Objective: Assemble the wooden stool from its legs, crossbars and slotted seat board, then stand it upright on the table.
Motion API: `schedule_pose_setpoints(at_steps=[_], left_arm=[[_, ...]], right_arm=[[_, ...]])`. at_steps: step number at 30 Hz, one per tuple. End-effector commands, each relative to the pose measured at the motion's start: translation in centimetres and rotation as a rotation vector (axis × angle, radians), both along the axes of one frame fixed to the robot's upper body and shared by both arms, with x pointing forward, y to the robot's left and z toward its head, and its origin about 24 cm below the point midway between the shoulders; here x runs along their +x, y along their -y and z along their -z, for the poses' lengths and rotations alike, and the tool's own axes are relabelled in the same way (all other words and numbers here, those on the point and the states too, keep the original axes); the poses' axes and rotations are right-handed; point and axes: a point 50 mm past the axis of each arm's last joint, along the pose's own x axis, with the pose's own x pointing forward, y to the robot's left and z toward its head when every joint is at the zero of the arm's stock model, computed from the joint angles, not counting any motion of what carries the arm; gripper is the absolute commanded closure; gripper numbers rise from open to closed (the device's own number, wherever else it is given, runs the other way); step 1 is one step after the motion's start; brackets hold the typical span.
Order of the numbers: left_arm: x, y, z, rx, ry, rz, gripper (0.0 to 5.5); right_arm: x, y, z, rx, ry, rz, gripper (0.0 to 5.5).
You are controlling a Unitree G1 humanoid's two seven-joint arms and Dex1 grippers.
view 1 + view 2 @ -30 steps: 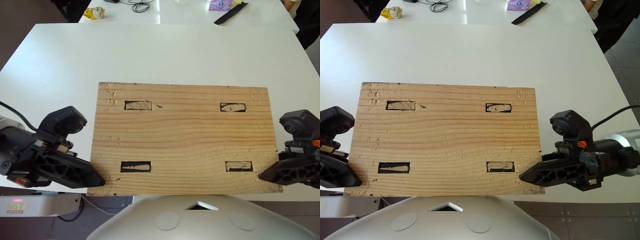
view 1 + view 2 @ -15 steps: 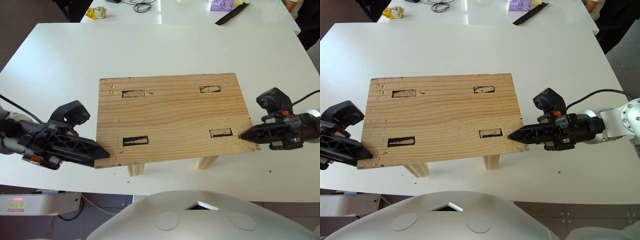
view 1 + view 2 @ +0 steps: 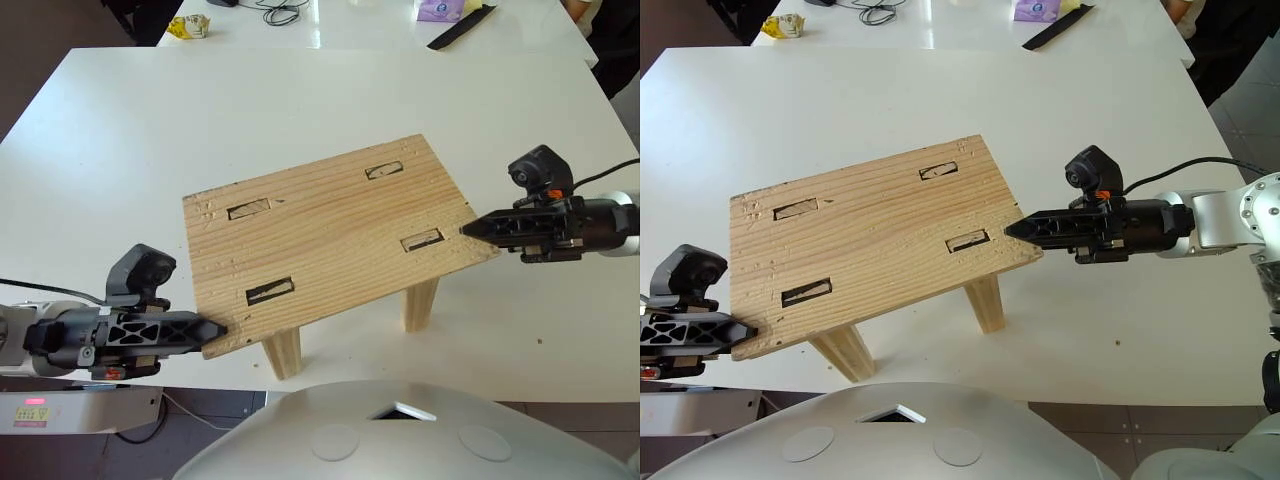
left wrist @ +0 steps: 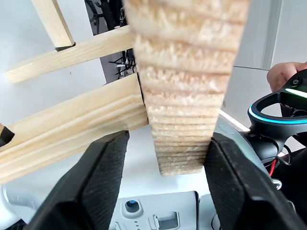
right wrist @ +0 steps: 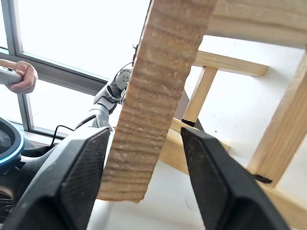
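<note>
We see our left arm (image 3: 60,335) stretched low and close in front of us, the forearm lying nearly level and pointing toward our right. The left gripper (image 3: 215,328) is at its end, and its two black fingers (image 4: 103,182) are open around the board (image 3: 330,240) at the near left corner. Our right arm (image 3: 1200,215) comes in from the right, farther forward than the left, also nearly level and pointing toward our left. The right gripper (image 3: 1012,228) is narrowed to a point at the board's right corner, with its fingers (image 5: 81,177) open around the edge. Both wrists are held straight, in line with their forearms.
</note>
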Motion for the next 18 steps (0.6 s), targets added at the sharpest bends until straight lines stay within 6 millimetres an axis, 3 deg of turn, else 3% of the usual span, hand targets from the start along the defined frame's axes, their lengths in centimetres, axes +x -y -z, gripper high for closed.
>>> schedule_pose_setpoints(at_steps=[1,6,9,15,18], left_arm=[[4.1,0.5,3.1,0.165,0.032,-0.125,2.14],[8.7,0.0,2.3,0.175,0.106,-0.239,1.33],[10.0,-0.4,2.0,0.171,0.114,-0.300,0.95],[9.9,-1.4,1.8,0.169,0.100,-0.341,0.83],[9.5,-2.2,1.5,0.179,0.099,-0.364,0.83]], right_arm=[[-0.3,0.4,0.5,-0.099,-0.017,0.016,2.10],[-0.2,0.4,0.6,-0.085,0.026,0.061,1.31],[0.3,0.4,0.5,-0.093,0.060,0.104,0.96],[2.0,1.0,-0.1,-0.114,0.107,0.214,0.10],[2.5,1.6,-0.4,-0.127,0.111,0.259,0.10]])
